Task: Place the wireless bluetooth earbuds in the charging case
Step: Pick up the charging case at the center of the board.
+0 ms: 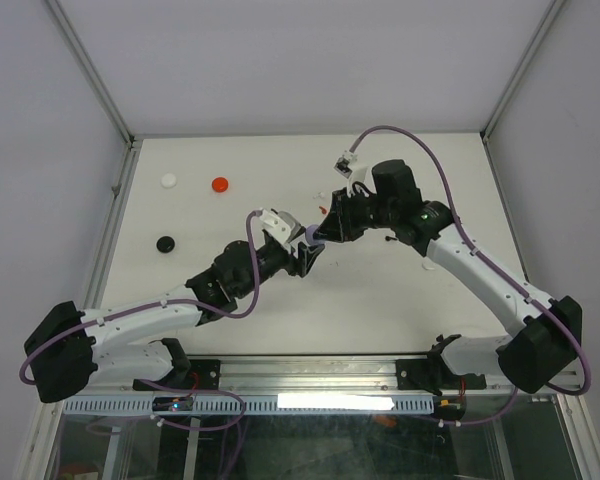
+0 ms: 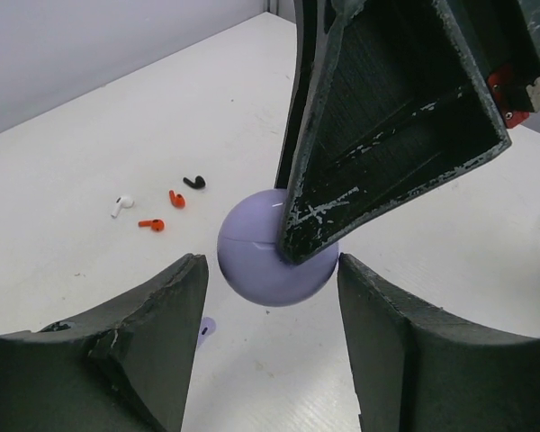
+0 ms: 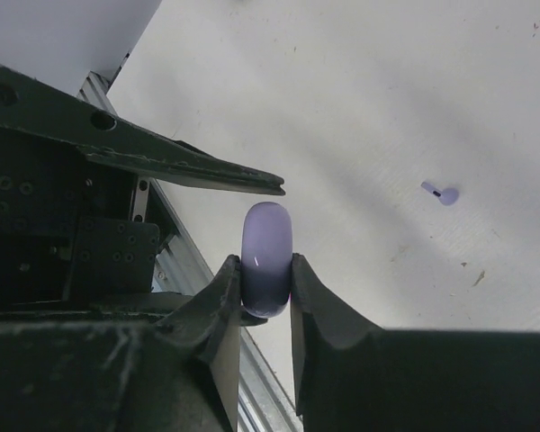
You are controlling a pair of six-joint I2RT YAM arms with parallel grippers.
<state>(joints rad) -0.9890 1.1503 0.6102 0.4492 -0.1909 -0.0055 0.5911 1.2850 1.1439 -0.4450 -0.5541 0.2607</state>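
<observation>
The right tool (image 3: 266, 283) clamps the lavender case (image 3: 266, 236); the left tool (image 2: 272, 274) is released, apparently clear of it. Pinched only near its rim, the case could squirt out and fall.

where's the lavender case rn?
Mid-table in the top view, where the two arms meet: the lavender case is pinched in the right gripper, sitting between the open fingers of the left gripper.

Bright, even overhead light covers the white bench (image 1: 380, 300); shadows are soft. A small glare spot marks the glossy lavender round case (image 3: 266, 256); nearby black jaws look murky.
</observation>
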